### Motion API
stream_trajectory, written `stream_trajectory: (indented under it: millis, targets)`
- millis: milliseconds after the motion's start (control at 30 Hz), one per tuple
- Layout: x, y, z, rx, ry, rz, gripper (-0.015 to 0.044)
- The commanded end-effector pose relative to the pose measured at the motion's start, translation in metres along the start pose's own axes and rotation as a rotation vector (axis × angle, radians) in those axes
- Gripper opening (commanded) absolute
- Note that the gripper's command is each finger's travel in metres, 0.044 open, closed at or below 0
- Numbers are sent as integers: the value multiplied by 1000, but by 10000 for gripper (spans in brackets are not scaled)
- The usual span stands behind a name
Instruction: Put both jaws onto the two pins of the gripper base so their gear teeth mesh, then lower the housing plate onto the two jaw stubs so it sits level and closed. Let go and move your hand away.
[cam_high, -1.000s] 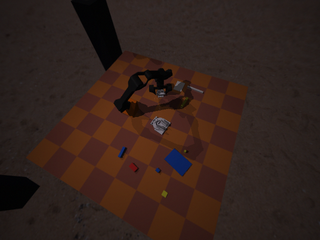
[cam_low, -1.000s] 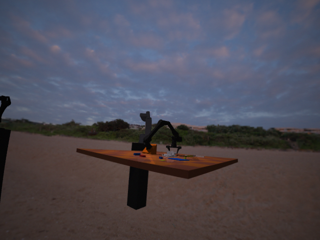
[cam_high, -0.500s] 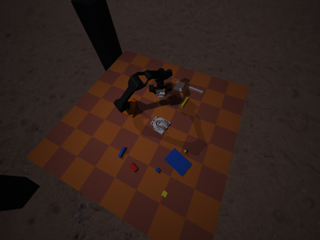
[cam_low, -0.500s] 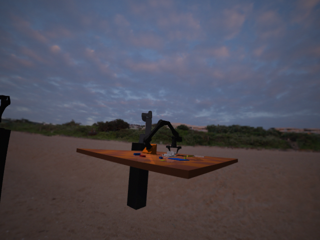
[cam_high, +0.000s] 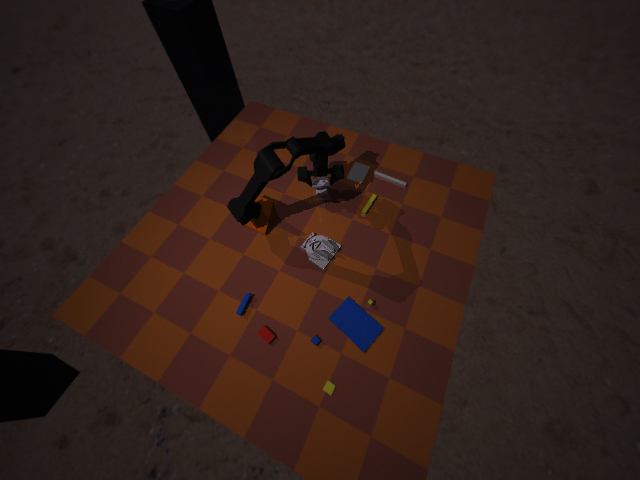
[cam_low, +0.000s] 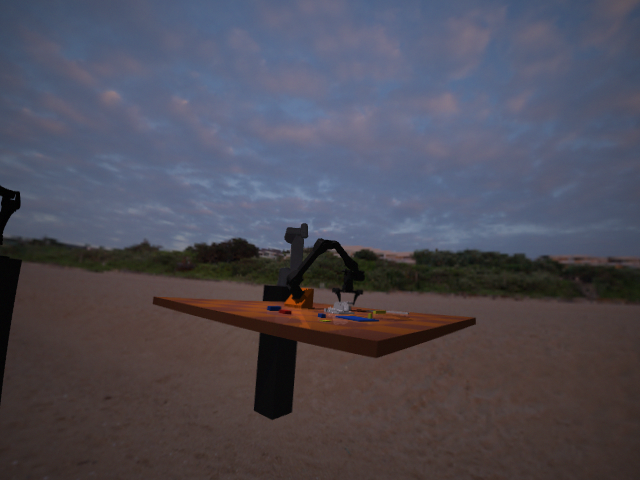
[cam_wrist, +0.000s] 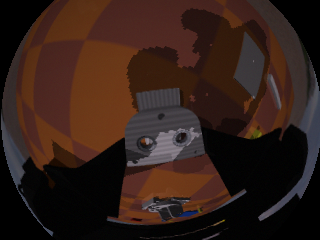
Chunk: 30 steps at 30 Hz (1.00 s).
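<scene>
The grey housing plate (cam_high: 321, 184) (cam_wrist: 162, 122) has two round holes and a ribbed block along one edge. My gripper (cam_high: 321, 180) (cam_wrist: 162, 136) points down with its fingers wide apart, shut on the housing plate, one finger at each side. The plate is low over the table or on it; I cannot tell which. The pale gripper base with the jaws (cam_high: 321, 251) (cam_wrist: 167, 207) lies apart from the plate, nearer the table's middle. Its parts overlap, and the pins, stubs and gear mesh are too small to tell.
Beyond the gripper are a grey plate (cam_high: 358, 173), a white bar (cam_high: 390, 179) and a yellow bar (cam_high: 369, 205). A blue plate (cam_high: 356, 324), a blue bar (cam_high: 244, 303), a red block (cam_high: 267, 334) and small cubes lie on the base's other side. An orange wedge (cam_high: 268, 219) stands by the arm's foot.
</scene>
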<state>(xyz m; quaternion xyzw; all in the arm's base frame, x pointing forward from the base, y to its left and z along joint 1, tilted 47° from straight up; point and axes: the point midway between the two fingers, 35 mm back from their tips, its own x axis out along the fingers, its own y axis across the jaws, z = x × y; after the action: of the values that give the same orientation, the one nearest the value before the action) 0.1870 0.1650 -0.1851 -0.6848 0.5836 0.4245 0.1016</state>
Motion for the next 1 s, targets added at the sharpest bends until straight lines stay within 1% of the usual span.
stream_trajectory:
  millis: [0, 400, 667, 967]
  targets:
    - [-18, -3, 2, 4, -9, -11, 351]
    - [-54, 0, 1, 2, -8, -12, 351]
    - [-55, -1, -1, 17, -9, -12, 351]
    - [-61, -5, -26, 211, -19, -15, 351]
